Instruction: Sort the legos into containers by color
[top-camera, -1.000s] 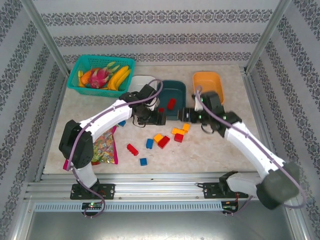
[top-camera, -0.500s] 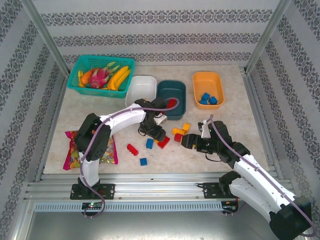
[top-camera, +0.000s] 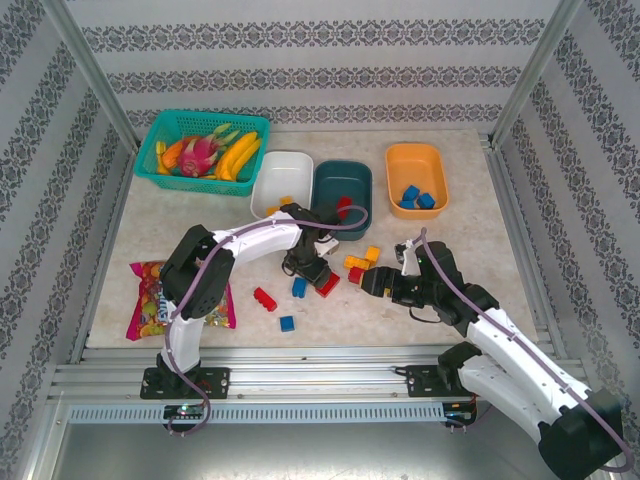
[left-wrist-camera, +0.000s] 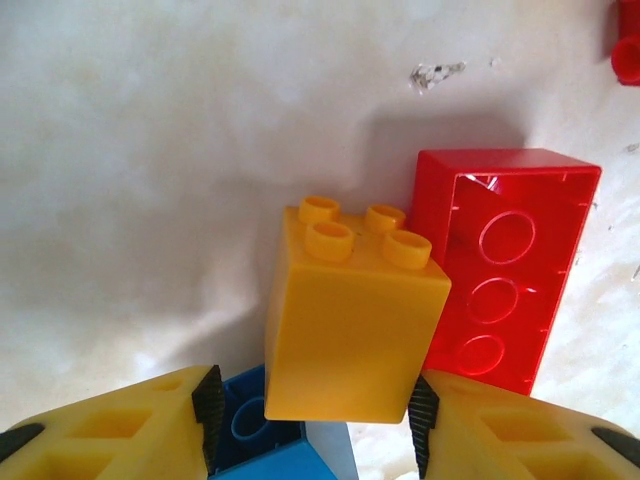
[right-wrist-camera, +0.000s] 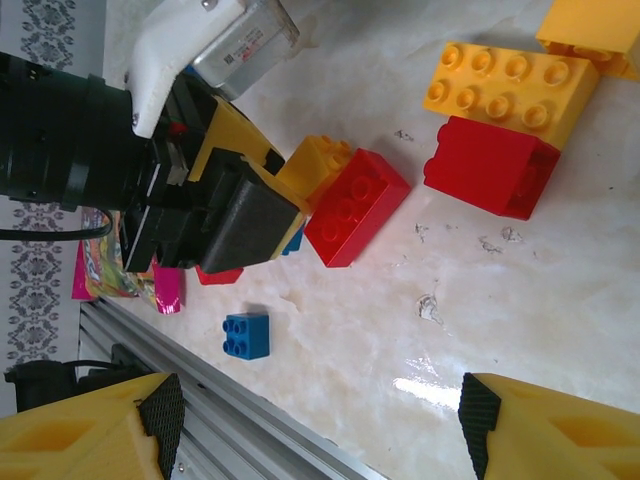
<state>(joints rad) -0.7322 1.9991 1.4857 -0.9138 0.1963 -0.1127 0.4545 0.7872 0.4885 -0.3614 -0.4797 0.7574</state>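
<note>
Left claw (left-wrist-camera: 315, 415) straddles the yellow-orange lego (left-wrist-camera: 350, 330) on the table (left-wrist-camera: 150, 150), jaws narrow, perhaps not yet clamped. You risk pinching the blue lego (left-wrist-camera: 265, 450) beside it, or dragging the touching red lego (left-wrist-camera: 505, 265), on lifting.

Teal basket (top-camera: 148, 160) of toy fruit (top-camera: 200, 153), candy bag (top-camera: 150, 302) at front left

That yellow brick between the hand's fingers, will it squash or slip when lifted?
Probably stiff: the yellow brick looks like hard moulded plastic with crisp edges. Its glossy flat sides might slip a little in the left hand. It sits right beside a red brick, so lifting may nudge that one.
</note>
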